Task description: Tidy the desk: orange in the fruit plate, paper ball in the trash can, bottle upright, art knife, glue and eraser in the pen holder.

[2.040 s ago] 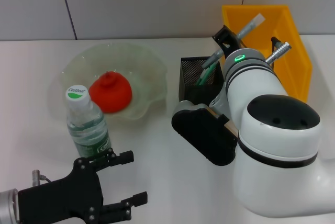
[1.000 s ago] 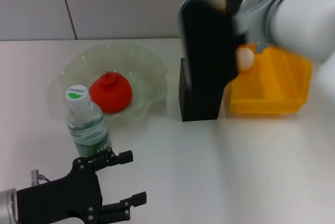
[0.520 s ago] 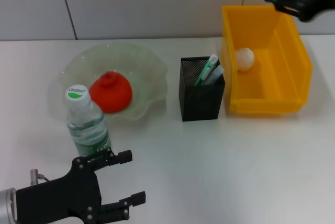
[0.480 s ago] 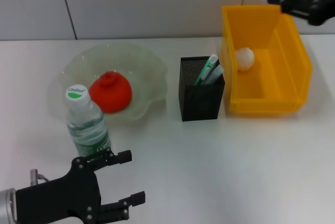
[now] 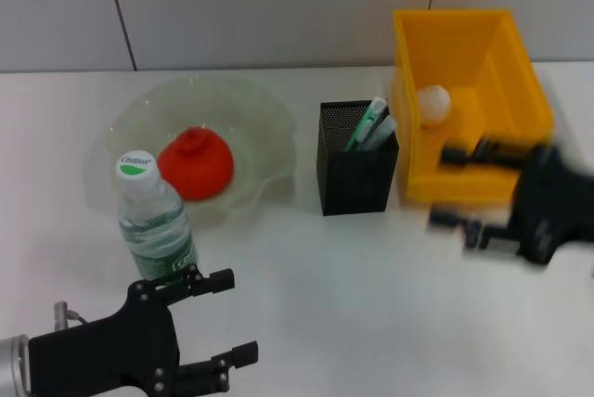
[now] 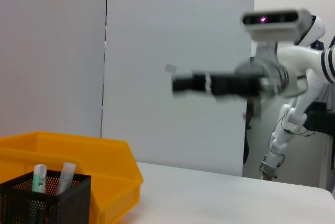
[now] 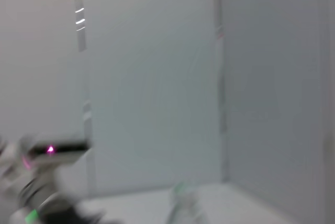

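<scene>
Down comes the right gripper from the far right corner above the trash can, where it was half a second ago, and now it's sweeping high above the table by the bin's near edge, blurred with speed, fingers spread apart with nothing between them. Nothing else on the desk has shifted.

Look at the table: the orange sits in the fruit plate at far left, the paper ball lies inside the trash can at far right, and the bottle stands upright just near of the plate, cap on. The pen holder, between plate and bin, shows green-and-white items poking out; I can't tell which is knife, glue or eraser, but I see none of them loose on the desk. By my reading the tidying is done and this is a retreat to rest.

The left gripper hangs near-left, just this side of the bottle, fingers parted and empty, parked.

So, how to finish cleanly? That right arm wants to ease off the pace as it settles, and keep its path on the near side of the trash can wall so a trailing finger doesn't clip the rim or knock the pen holder beside it. Stay clear of the white tabletop too, stopping above it rather than on it. And the left one should hold off the bottle; one nudge would topple it.
</scene>
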Motion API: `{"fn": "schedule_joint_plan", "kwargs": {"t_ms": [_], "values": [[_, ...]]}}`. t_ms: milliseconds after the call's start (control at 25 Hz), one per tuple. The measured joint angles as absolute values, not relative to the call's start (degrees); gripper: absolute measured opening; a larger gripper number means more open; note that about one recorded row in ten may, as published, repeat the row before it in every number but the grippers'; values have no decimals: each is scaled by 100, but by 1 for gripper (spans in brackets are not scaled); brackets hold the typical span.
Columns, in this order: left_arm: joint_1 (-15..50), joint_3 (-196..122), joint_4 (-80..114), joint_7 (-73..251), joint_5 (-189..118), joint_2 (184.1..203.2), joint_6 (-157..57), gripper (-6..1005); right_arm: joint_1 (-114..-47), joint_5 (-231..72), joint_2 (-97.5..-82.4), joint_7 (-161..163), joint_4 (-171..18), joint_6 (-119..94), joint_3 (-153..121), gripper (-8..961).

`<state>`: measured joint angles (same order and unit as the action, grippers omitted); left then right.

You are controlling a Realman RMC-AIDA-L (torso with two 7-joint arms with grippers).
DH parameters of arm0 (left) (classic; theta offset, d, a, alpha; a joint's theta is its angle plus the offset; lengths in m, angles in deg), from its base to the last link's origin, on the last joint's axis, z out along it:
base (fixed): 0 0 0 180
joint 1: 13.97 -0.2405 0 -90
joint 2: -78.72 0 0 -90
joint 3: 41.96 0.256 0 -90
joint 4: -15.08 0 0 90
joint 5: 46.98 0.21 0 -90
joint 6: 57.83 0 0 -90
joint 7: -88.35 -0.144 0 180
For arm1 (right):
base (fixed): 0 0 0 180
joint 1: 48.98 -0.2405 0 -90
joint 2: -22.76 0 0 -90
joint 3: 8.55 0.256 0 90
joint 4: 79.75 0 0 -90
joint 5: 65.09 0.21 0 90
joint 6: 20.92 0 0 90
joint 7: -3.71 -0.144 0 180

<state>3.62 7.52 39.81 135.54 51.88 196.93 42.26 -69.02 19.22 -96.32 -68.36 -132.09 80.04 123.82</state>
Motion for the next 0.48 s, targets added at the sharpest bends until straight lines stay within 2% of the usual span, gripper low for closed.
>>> {"fn": "schedule_joint_plan", "kwargs": {"t_ms": [120, 480], "values": [[361, 752, 3979, 13555, 5189, 19693, 4231, 802, -6923, 1671, -9639, -6102, -12417, 7966, 12130, 642], [356, 752, 3969, 13518, 5189, 19702, 4210, 802, -7081, 1498, -9656, -5117, -11079, 7515, 11897, 780]]}}
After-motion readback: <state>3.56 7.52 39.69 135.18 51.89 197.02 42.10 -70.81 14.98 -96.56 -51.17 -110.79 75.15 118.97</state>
